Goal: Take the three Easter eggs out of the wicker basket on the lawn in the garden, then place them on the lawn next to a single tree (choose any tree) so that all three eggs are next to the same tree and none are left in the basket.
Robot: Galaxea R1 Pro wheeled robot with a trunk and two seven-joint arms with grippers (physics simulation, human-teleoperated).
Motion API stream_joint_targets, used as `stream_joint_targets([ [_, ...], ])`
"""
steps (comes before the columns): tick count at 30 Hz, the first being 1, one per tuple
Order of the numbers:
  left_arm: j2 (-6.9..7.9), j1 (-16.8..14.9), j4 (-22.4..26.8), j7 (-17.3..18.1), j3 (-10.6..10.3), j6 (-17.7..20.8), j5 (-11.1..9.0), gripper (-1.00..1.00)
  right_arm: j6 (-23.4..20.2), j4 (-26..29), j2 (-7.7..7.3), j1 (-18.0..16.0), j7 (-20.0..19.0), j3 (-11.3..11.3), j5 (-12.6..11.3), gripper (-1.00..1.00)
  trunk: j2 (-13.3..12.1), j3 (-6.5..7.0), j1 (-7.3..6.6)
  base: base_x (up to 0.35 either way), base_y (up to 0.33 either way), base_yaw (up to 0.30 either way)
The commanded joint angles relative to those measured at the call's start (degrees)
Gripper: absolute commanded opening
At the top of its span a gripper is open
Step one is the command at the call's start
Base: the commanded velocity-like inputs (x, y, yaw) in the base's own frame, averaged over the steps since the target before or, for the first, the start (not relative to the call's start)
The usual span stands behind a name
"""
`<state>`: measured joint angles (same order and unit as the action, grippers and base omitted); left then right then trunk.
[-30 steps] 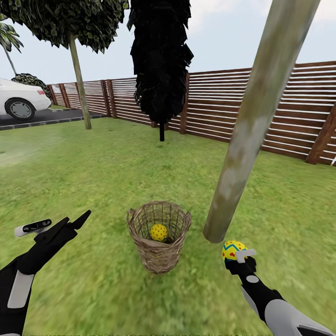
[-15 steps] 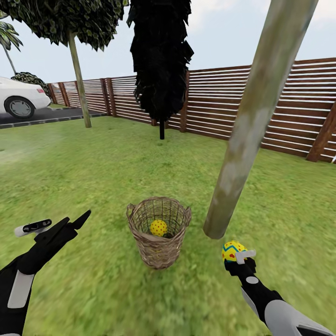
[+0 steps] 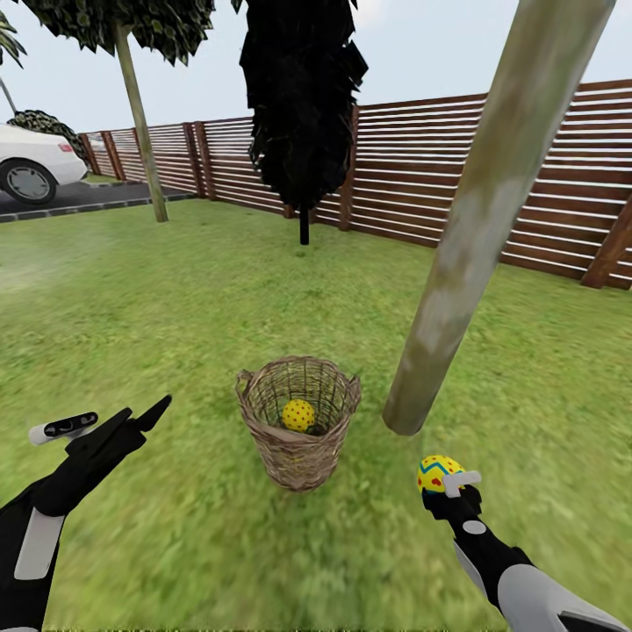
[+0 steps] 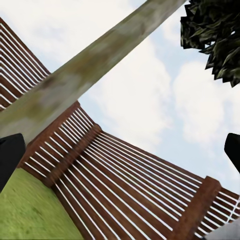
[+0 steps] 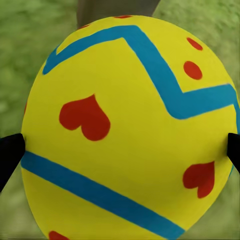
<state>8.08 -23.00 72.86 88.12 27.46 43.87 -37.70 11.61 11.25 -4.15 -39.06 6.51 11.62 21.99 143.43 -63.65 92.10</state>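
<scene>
Right gripper: fingers clamped across the held Easter egg, near the tree base.
Left gripper: fingers apart, empty.
Wicker basket: one egg visible inside.
Handling: likely light, rigid, smooth; grip at widest girth.

Operator, note the limits of your views. The tree trunk runs out of the head view's top edge, so its crown is unseen. The wicker basket wall hides most of its interior; you can confirm one egg in the basket, partly masked by the weave, and no more can be counted. The held egg overfills the right wrist view and covers the lawn behind it; the right pincer fingers show there only as dark slivers at the edges. The white car is cut by the left edge.
</scene>
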Motion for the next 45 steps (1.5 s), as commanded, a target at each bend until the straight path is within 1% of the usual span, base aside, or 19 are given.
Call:
stream_joint_targets([
  [1,0.01,0.0,0.0,0.2,0.0,0.6,0.0,1.0,0.3,-0.1,0.02,-0.1,0.1,0.5,0.6,-1.0,0.0,-0.28,0.01,0.0,0.0,0.0],
  [16,0.01,0.0,0.0,0.2,0.0,0.6,0.0,1.0,0.3,-0.1,-0.05,-0.1,0.1,0.5,0.6,-1.0,0.2,-3.6,0.4,0.0,0.0,0.0],
  [18,-0.24,0.0,-0.1,0.2,0.1,0.6,-0.1,1.0,0.2,0.1,-0.05,-0.1,0.1,0.5,0.6,-1.0,0.2,-3.6,0.4,0.0,0.0,0.0],
  [20,-1.46,0.0,-0.2,0.2,0.1,0.5,0.0,1.0,0.2,0.3,0.01,-0.1,0.1,0.4,0.6,-1.0,0.2,-3.6,0.4,0.0,0.0,0.0],
  [22,-1.84,0.0,-0.2,0.2,0.1,0.5,0.0,1.0,0.0,0.6,-0.02,-0.1,0.1,0.5,0.5,-1.0,0.2,-3.6,0.4,0.0,0.0,0.0],
  [25,-1.86,0.0,-0.2,0.2,0.1,0.4,-0.1,1.0,0.0,0.8,-0.06,-0.1,0.1,0.6,0.3,-1.0,0.2,-3.6,0.4,0.064,0.0,0.0],
  [35,-1.93,0.0,-0.2,0.2,0.3,0.5,0.0,1.0,0.0,0.9,-0.07,-0.1,0.1,0.8,-0.1,-1.0,0.2,-3.6,0.4,0.312,0.003,0.0],
  [40,-1.93,0.0,-0.2,0.2,0.5,0.5,-0.1,1.0,0.0,0.9,-0.07,-0.1,0.1,0.9,-0.2,-1.0,0.2,-3.6,0.4,0.031,0.004,0.0],
  [45,-1.93,0.0,-0.1,0.2,0.4,0.5,-0.1,1.0,0.0,0.9,-0.07,-0.1,0.2,0.9,-0.3,-1.0,0.3,-4.71,0.53,0.0,0.0,0.0],
])
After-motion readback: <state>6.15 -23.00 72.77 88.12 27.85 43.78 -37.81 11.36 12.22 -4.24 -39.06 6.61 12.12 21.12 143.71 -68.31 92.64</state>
